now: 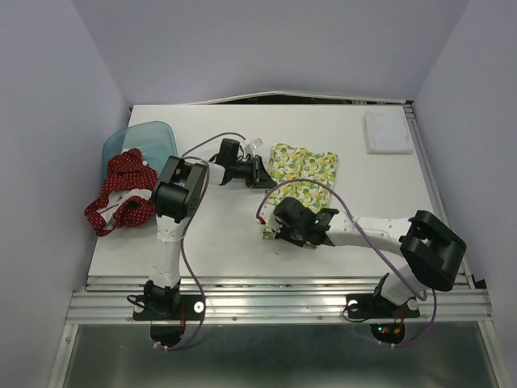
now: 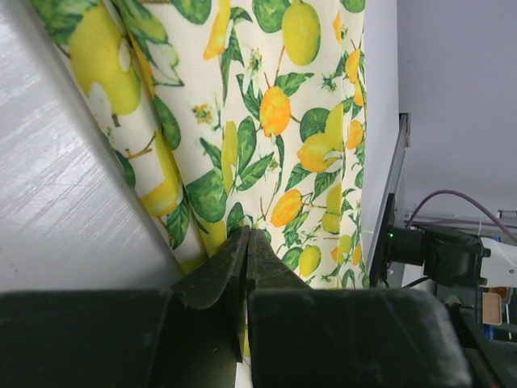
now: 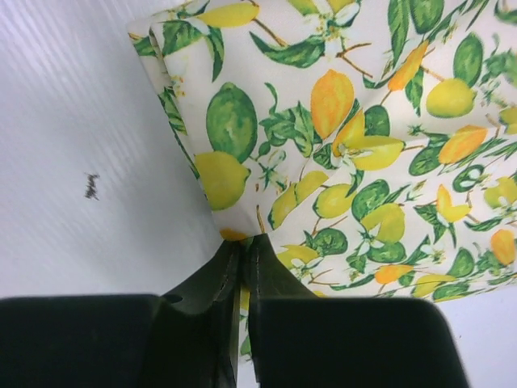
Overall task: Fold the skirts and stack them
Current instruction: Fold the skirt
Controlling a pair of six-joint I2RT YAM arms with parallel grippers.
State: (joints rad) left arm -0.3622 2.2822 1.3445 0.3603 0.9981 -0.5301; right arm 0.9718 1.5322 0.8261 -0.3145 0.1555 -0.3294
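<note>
Cream lemon skirt (image 1: 305,174) | long axis far-to-near | left gripper (image 2: 246,236), right gripper (image 3: 242,241) both clamped on it

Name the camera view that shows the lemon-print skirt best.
Top external: the cream cloth skirt printed with yellow lemons and green leaves shows nearly whole there, outline included. Each wrist view gives only a close patch of print, with an edge pinched in shut jaws.

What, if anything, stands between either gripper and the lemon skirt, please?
Nothing visible does. The left gripper is shut on the lemon skirt's far left edge, and the right gripper is shut on its near edge, in from the left corner; both wrist views show the cloth pinched.
</note>
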